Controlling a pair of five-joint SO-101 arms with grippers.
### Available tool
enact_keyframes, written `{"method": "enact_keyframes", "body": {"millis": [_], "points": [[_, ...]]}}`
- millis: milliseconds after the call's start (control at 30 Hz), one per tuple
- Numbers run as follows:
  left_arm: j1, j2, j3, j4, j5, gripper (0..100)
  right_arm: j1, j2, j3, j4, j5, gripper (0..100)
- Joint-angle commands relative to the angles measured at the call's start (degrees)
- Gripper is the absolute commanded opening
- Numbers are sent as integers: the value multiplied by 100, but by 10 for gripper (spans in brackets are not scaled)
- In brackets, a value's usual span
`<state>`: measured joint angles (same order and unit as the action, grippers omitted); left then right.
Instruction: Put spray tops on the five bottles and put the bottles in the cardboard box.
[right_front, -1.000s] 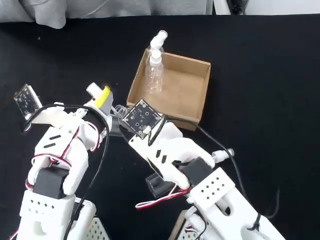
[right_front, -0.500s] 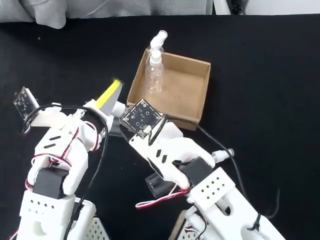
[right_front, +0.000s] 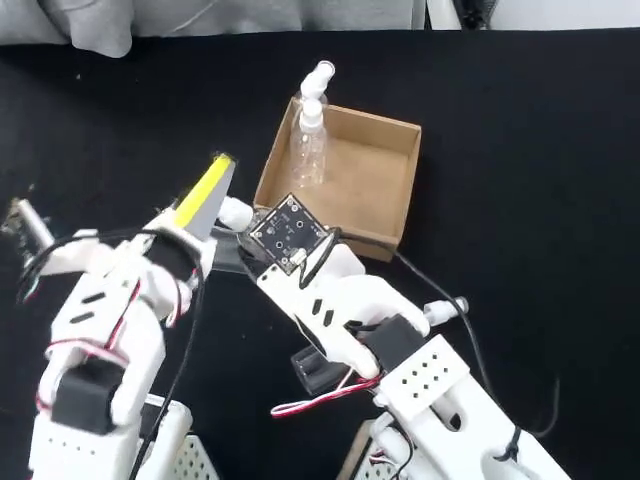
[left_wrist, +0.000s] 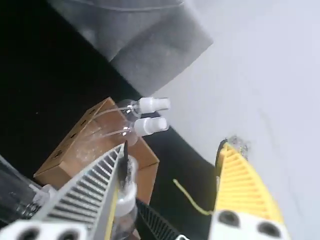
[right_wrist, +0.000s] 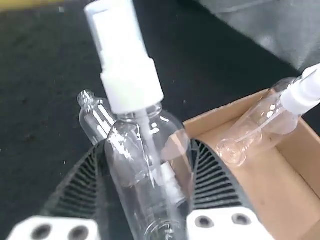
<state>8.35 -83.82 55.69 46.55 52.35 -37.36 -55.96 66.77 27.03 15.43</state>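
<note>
Right pincer (right_wrist: 147, 150): pinching a clear bottle (right_wrist: 145, 200) by its body, one ribbed finger on each side, with a white spray top (right_wrist: 125, 60) seated on the neck. Held above the black tabletop (right_front: 520, 150), close to the near wall of the cardboard box (right_front: 375, 185). Just behind it, an uncapped bottle (right_wrist: 92, 117) with open neck, down on the tabletop; standing or lying, cannot tell.

Inside the box, along its left wall: two capped bottles (right_front: 310, 150), side by side, one white top poking out past the far rim.

Left pincer (left_wrist: 172, 150): spread wide, holding nothing, raised beside the held bottle with its yellow finger (right_front: 205, 190) pointing toward the box.
</note>
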Motion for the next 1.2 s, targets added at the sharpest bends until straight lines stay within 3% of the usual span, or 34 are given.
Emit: {"method": "enact_keyframes", "body": {"millis": [0,600,833,1167], "points": [[171,-360,180,-167,26,273,158,-268,-66,-185,-9,53],[163,-422,347,-440,53,273,158,-268,48,-492,-53,53],[-409,-422,347,-440,237,273,158,-268,198,-809,-53,53],[-453,-422,356,-404,255,273,158,-277,233,-800,-88,54]]}}
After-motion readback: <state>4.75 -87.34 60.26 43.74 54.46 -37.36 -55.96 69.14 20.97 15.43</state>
